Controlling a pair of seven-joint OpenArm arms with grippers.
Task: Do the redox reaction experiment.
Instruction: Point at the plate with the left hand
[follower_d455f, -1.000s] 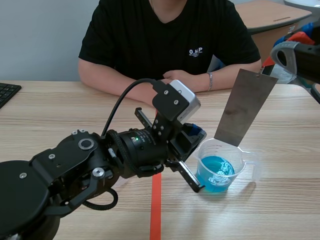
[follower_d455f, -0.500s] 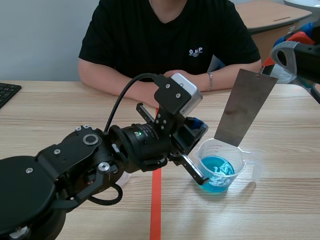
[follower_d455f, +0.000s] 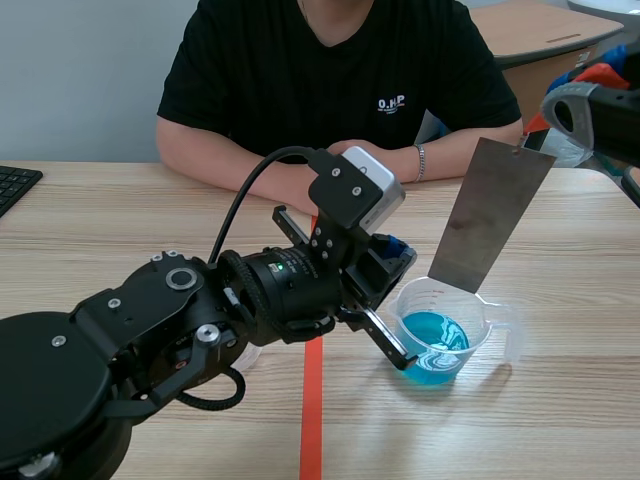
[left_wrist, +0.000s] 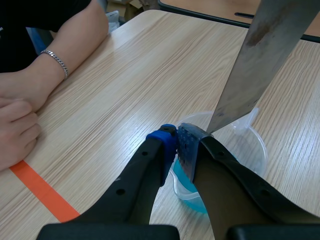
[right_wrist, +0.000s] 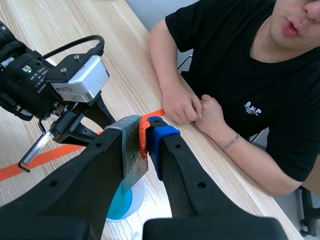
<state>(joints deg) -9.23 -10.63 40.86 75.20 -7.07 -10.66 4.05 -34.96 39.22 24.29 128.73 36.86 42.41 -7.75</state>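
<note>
while left hand is shut empty at the beaker's rim, metal sheet hangs over blue liquid

as seen from the left wrist, the left hand (left_wrist: 176, 137) is closed empty above the near wall of the clear beaker (follower_d455f: 500, 335), w/ its blue pad against its grey dotted pad. beaker stands upright on the wooden surface (follower_d455f: 100, 230), just right of the orange tape line (follower_d455f: 312, 420), spout on the side toward the left arm. blue liquid (follower_d455f: 435, 345) fills only the bottom part, w/ pale swirls in it.

right hand (right_wrist: 145, 125) is up high at the scene's right side, clamped on a red-orange piece that holds a grey metal sheet (follower_d455f: 490, 215) by its top edge. sheet hangs tilted, lower end down at the beaker's far rim, right beside the left hand's pads; can't tell if it touches the liquid. some brownish marks on its upper part.

across the surface sits a person (follower_d455f: 330, 70) in a black t-shirt, forearms resting on the wood, hands (follower_d455f: 350, 155) clasped, a bracelet (follower_d455f: 420, 162) on one wrist. keyboard (follower_d455f: 15, 185) corner at the far left edge.
</note>
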